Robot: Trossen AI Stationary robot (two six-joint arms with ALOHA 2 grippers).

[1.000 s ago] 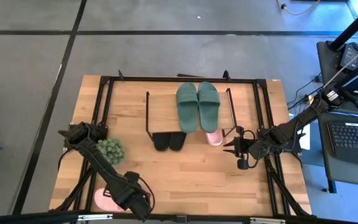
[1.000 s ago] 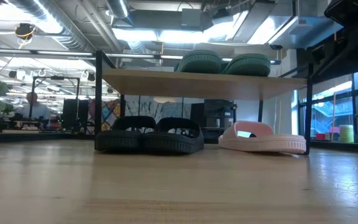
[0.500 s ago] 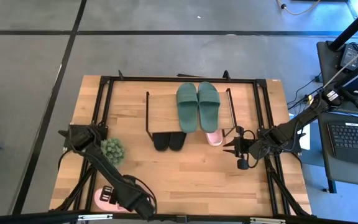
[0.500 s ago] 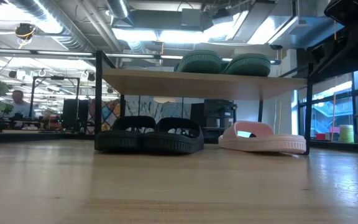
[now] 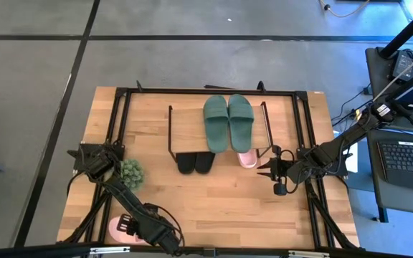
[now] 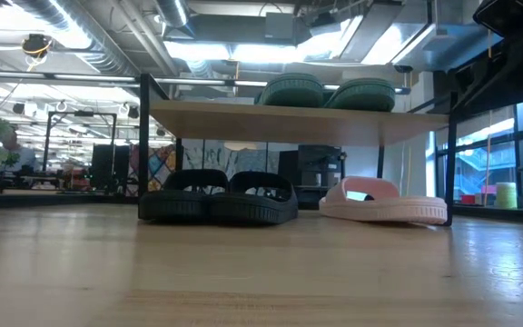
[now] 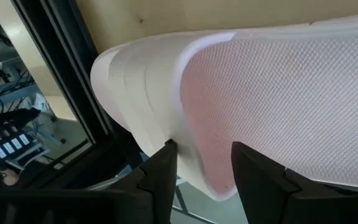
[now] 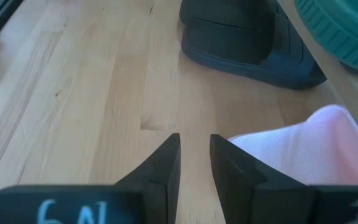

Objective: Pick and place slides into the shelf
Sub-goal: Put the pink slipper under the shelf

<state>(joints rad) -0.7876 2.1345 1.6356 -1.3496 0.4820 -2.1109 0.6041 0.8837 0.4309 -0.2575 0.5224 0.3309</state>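
Observation:
The shelf (image 5: 192, 125) stands mid-table, seen level in the low view as the shelf (image 6: 298, 121). The dark green pair (image 5: 228, 122) lies on its top board. Beneath it, on the table, rest the black pair (image 6: 218, 197) and one pink slide (image 6: 384, 202). The other pink slide (image 5: 115, 228) lies at the table's near left corner. My left gripper (image 5: 126, 223) is down at it. My right gripper (image 5: 265, 167), open by a narrow gap, hovers just right of the shelf near the pink slide (image 8: 303, 149) there, touching nothing. My left gripper is at the near-corner pink slide's strap, not yet closed on it, the two fingers still apart. The open fingers are poised either side of the strap's edge. The slide still lies on the table.
A small potted plant (image 5: 128, 172) stands on the table's left side beside my left arm. The table's black frame bars (image 5: 117, 129) run along both sides of the shelf. Bare wood (image 5: 221, 201) lies between the shelf and the near edge. A desk with a keyboard (image 5: 407, 161) stands off right.
My left gripper has moved a little toward the table's near edge and down to the near-corner pink slide, covering more of it. The right arm, the shelf and the other slides have kept still.

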